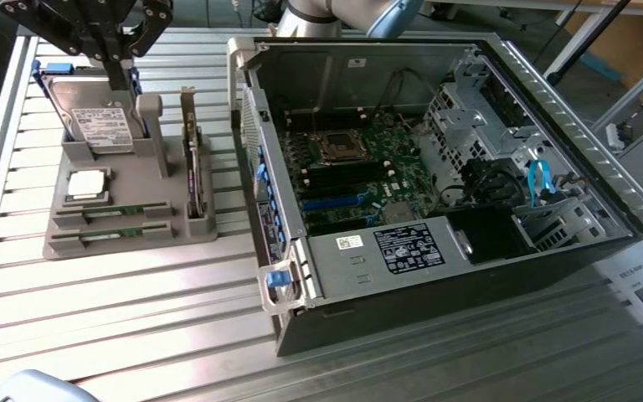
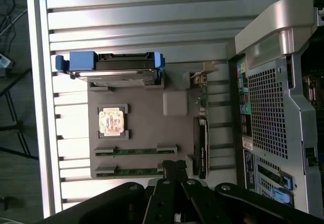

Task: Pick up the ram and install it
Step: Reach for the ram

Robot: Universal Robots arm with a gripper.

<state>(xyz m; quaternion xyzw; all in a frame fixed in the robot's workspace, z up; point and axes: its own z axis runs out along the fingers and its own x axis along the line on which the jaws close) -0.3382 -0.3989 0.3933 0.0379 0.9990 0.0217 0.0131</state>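
Note:
Two ram sticks, thin and green, lie side by side in slots of a grey holder (image 1: 131,243) on the table: one (image 1: 115,213) (image 2: 135,151) and a second (image 1: 113,233) (image 2: 137,172). My black gripper (image 1: 113,52) (image 2: 174,169) hangs high above the holder, over its hard-drive end in the exterior view. Its fingers are shut together with nothing between them. In the wrist view the fingertips line up near one end of the second ram stick. The open computer case (image 1: 257,100) stands beside the holder on the exterior view's right, its motherboard (image 1: 355,167) exposed.
The holder also carries an upright hard drive (image 1: 104,126) with blue brackets, a square silver processor (image 1: 87,184) and a dark expansion card (image 1: 195,163) standing on edge. Cables and a drive cage (image 1: 522,184) crowd the case's far side. The slatted metal table (image 1: 131,318) stretches around.

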